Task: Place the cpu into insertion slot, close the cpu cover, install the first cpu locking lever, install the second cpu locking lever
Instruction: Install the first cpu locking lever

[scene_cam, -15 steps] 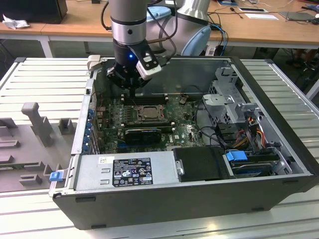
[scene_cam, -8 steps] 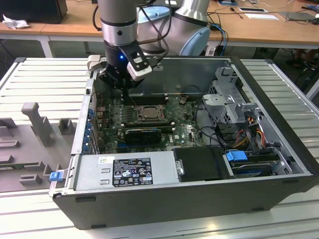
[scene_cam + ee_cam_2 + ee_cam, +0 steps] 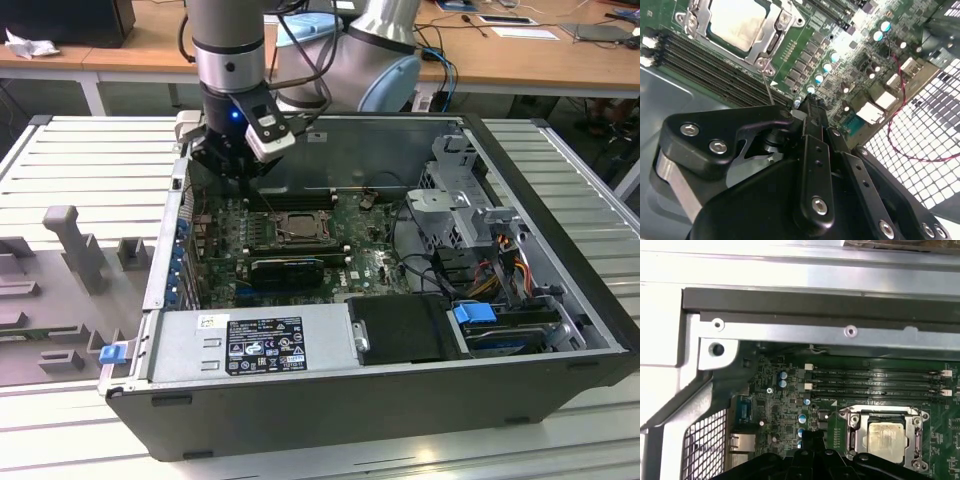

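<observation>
In the exterior view the gripper (image 3: 243, 172) hangs inside the open steel case (image 3: 560, 190), near its back wall. In the second wrist view its matte black fingers (image 3: 812, 117) appear pressed together, empty. In the first wrist view the dull silver cpu (image 3: 884, 436) sits in the insertion slot (image 3: 852, 440), the cpu cover (image 3: 914, 421) framing it.

A robotics lab or electronics workshop: an opened desktop computer case (image 3: 420, 400) lies on a ribbed aluminium work table (image 3: 90, 170), grey fixture blocks (image 3: 75, 245) stand beside it, and wooden desks (image 3: 520, 55) strewn with cables and papers line the back.
</observation>
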Motion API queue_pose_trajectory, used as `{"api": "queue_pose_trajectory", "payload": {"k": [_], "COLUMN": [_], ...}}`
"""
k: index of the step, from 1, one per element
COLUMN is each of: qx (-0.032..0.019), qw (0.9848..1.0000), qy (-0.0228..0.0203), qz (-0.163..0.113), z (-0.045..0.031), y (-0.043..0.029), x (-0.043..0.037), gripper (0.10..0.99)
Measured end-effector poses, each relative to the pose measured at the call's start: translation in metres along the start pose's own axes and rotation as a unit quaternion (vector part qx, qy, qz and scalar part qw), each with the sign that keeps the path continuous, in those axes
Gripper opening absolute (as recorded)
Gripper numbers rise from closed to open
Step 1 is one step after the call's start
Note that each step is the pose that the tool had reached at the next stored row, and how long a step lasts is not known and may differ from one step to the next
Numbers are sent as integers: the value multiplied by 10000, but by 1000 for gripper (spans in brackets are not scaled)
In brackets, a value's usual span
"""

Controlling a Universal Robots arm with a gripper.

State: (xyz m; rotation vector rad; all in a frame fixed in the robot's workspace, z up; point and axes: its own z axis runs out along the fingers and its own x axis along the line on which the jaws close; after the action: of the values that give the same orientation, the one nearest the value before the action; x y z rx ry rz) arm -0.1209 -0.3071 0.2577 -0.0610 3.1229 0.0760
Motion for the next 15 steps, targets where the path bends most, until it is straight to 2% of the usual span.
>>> {"api": "queue_pose_trajectory", "payload": {"k": [8,10,12,15], "qx": [-1,-1,-1,-1], "qw": [10000,10000,10000,10000], "qy": [0,0,0,-1], "qz": [0,0,0,-1], "z": [21,23,23,26], "y": [142,149,149,144], "x": [-4,-29,-87,-229], "gripper": [106,106,106,106]}}
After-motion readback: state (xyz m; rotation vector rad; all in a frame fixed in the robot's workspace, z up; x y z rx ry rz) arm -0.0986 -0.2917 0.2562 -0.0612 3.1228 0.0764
